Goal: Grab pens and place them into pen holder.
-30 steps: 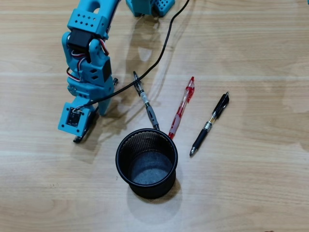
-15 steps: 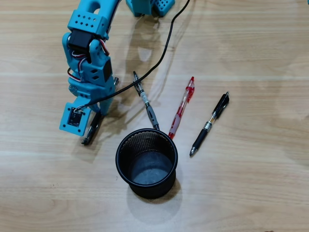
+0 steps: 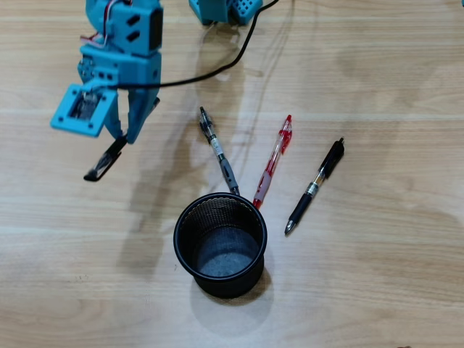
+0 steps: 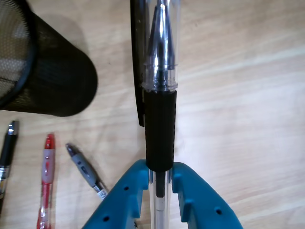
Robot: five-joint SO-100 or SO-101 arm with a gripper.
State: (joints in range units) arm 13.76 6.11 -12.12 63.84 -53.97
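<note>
gripper (image 4: 159, 183): clamped narrowly on clear pen (image 4: 160, 76), lifted above table (image 3: 377, 87) | pen holder (image 3: 220, 244): apart, lower right in overhead view | three pens beside holder

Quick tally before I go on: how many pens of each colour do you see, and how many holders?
Clear pens: 2, one in the gripper at, one on the table
Red pen: 1
Black pen: 1
Holder: 1, empty
Total: 5 things, 4 of them pens
</note>
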